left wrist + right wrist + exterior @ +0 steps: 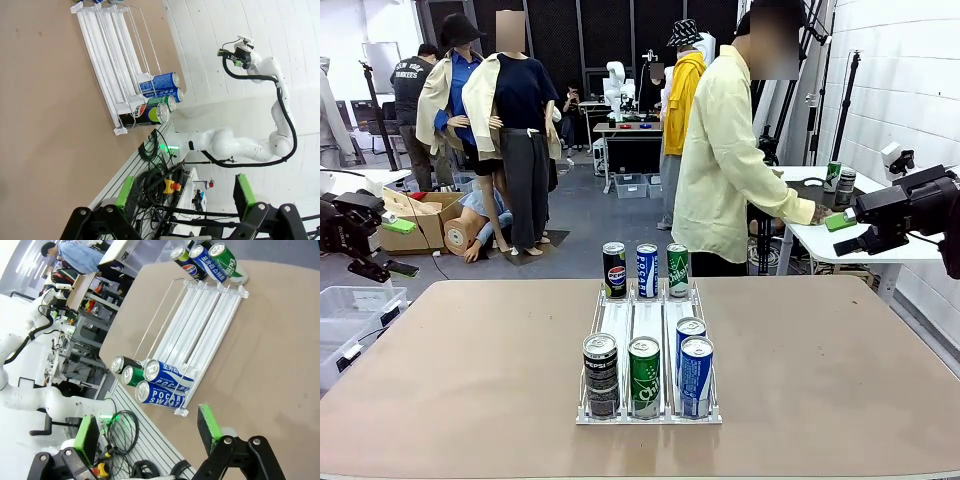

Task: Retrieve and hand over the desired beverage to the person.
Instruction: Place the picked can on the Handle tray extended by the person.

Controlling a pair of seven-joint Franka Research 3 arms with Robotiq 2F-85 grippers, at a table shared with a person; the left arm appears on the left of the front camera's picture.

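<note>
Beverage cans stand in a white wire rack (648, 318) mid-table: a black Pepsi can (600, 374), a green can (643, 377) and two blue Pocari Sweat cans (696, 375) at the near end. Three more cans (647, 270) stand at the far end. The person (720, 165) in the pale-yellow shirt stands beyond the table, turned right, hands on a side table. My left gripper (398, 247) hovers open off the table's left side, my right gripper (841, 235) open off the right side. Both wrist views show the rack (112, 60) (200, 315) far from the open grippers (184, 195) (148, 430).
The brown table (470, 360) is bare around the rack. A white side table (880, 245) stands at the right by the person. A clear bin (345, 310) and cardboard boxes (425, 215) lie on the floor at the left.
</note>
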